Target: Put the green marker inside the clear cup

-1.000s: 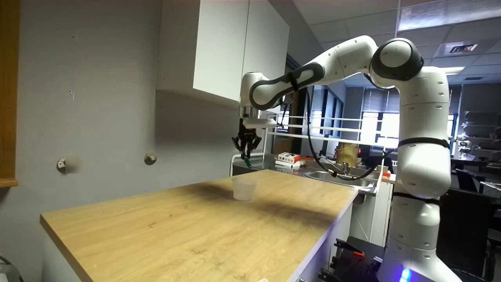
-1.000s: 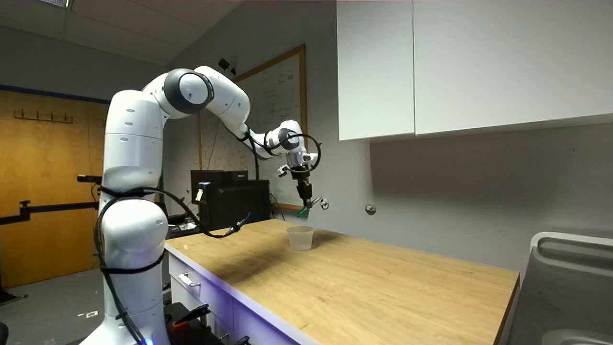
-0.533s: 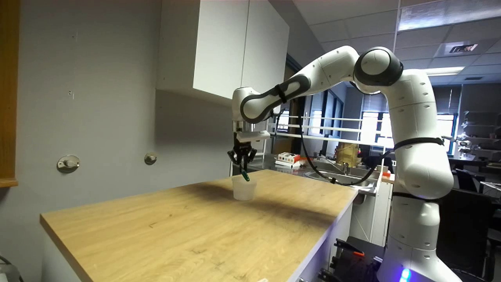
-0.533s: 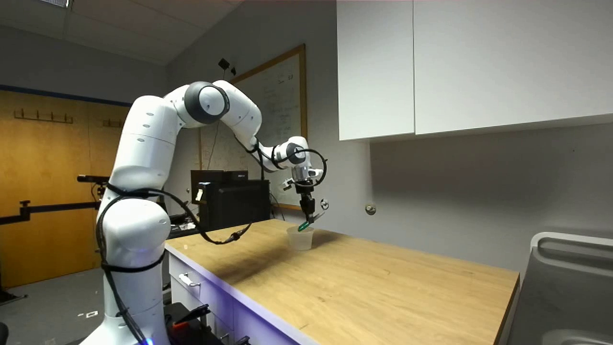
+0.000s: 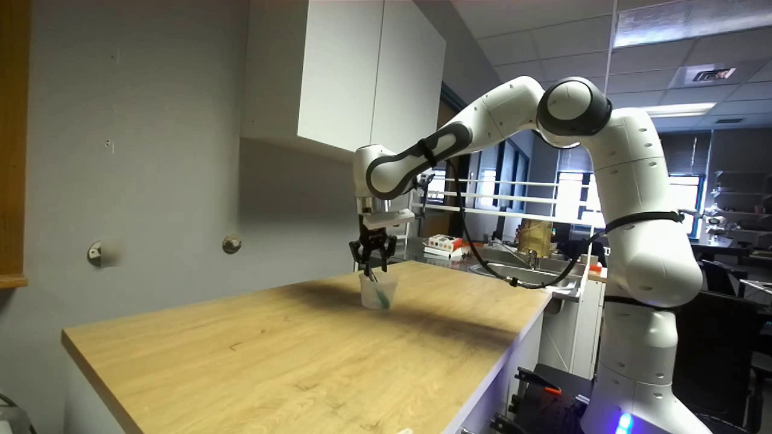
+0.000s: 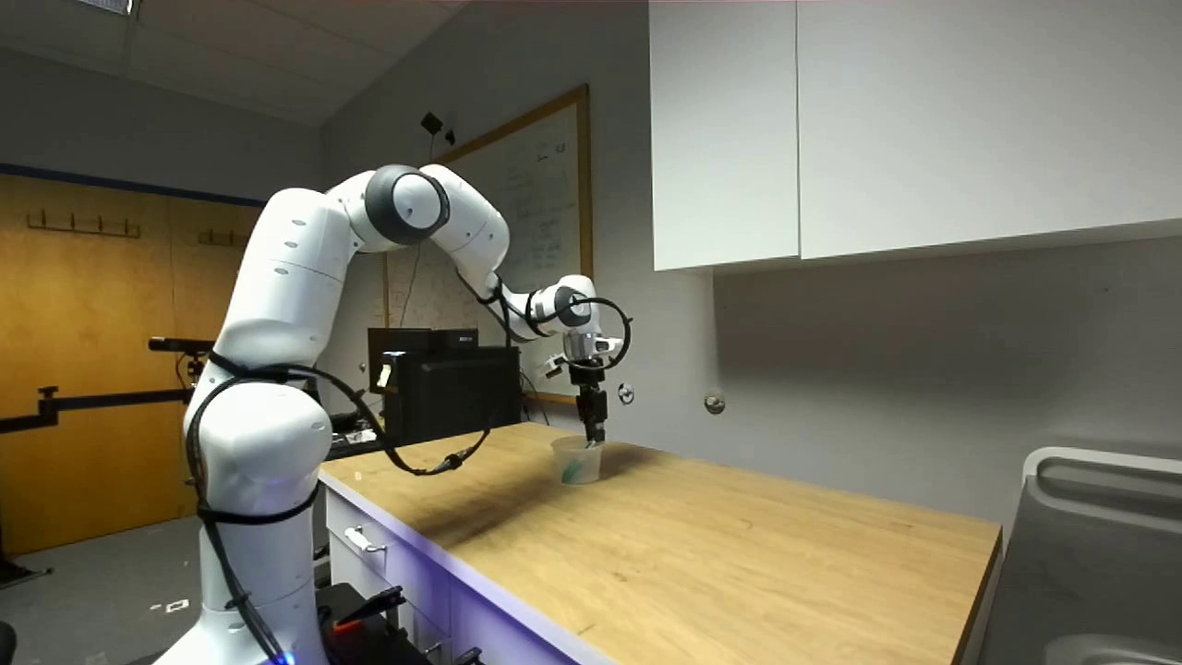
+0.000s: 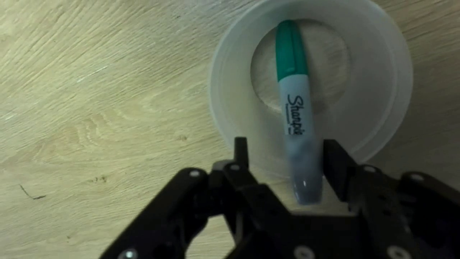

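The clear cup (image 7: 375, 72) stands upright on the wooden table, and both exterior views show it (image 5: 367, 296) (image 6: 593, 469). The green marker (image 7: 294, 93) has a green cap and a grey body. It leans inside the cup, cap end down, with its grey end sticking up past the rim. It also shows through the cup wall in an exterior view (image 5: 382, 298). My gripper (image 7: 284, 153) is open just above the cup (image 5: 375, 270). The marker's upper end is between the fingers, close to the right finger in the wrist view, with a gap to the left one.
The wooden table (image 5: 271, 355) carries the cup near its far side by the wall. White cabinets (image 5: 341, 78) hang above the table. A sink (image 5: 561, 281) and a red-and-white box (image 5: 445, 243) are beyond one end. A dark monitor (image 6: 452, 392) stands past the other end.
My gripper has moved down to the cup with the marker and its fingers have opened. The marker has gone from above the cup to leaning inside it.
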Robot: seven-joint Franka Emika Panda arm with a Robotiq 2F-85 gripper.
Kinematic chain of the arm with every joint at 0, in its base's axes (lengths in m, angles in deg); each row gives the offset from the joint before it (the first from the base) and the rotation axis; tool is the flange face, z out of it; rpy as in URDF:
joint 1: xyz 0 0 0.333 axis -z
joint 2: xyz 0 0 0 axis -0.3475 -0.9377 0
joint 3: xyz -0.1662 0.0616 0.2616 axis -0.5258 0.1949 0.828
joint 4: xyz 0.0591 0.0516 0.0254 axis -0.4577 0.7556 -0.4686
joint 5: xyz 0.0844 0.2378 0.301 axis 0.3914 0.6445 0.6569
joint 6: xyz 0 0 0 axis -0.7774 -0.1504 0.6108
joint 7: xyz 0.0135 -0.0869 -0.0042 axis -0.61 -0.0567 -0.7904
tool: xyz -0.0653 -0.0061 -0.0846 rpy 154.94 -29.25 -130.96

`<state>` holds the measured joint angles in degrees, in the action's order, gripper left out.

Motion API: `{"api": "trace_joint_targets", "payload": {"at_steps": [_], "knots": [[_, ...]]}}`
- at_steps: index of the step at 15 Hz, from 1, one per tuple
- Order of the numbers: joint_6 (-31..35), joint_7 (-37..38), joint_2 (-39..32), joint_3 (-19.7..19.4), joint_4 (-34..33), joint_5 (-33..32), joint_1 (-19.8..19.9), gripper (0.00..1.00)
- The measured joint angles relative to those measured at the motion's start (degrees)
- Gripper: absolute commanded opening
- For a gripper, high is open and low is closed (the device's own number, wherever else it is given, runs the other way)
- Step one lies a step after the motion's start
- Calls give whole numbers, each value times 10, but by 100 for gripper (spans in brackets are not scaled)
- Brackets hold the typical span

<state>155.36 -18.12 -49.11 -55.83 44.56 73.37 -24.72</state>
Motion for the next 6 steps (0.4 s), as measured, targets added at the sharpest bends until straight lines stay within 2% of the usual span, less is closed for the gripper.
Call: {"api": "trace_joint_targets", "payload": {"at_steps": [1, 2, 6], "knots": [[-4, 0, 0, 0, -2, 0, -2, 96], [-8, 0, 0, 0, -3, 0, -5, 99], [-43, -19, 6, 1, -10, 6, -15, 100]]}}
